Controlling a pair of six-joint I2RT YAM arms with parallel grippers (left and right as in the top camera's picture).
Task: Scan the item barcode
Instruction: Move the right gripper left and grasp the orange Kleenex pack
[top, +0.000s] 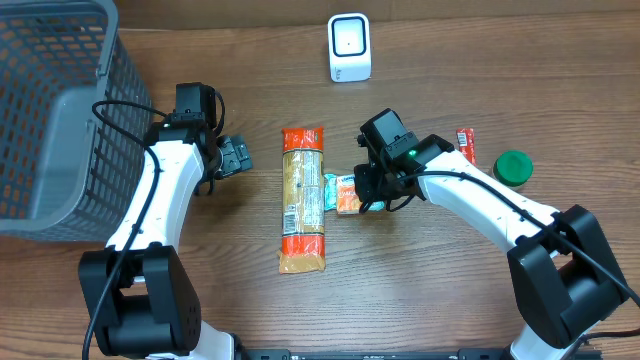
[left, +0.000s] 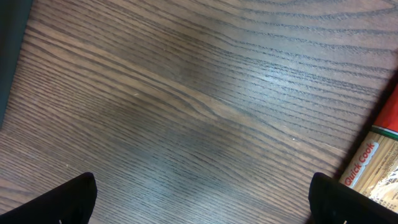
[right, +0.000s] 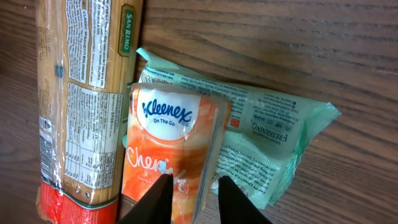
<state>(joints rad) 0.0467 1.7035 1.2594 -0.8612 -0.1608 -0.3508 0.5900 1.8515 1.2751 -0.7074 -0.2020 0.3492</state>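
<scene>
In the right wrist view an orange Kleenex tissue pack (right: 168, 130) lies partly on a pale green wipes pack (right: 273, 143), next to a long pasta packet (right: 81, 106). My right gripper (right: 194, 185) is part open at the Kleenex pack's near end, one finger on its face and one at its right edge. From overhead, the right gripper (top: 370, 193) sits over the Kleenex pack, just right of the pasta packet (top: 303, 198). The white barcode scanner (top: 349, 47) stands at the back. My left gripper (top: 235, 157) is open over bare wood, left of the pasta.
A grey mesh basket (top: 50, 110) fills the far left. A green round lid (top: 513, 167) and a small red packet (top: 465, 145) lie at the right. The left wrist view shows wood grain and a corner of the pasta packet (left: 379, 168).
</scene>
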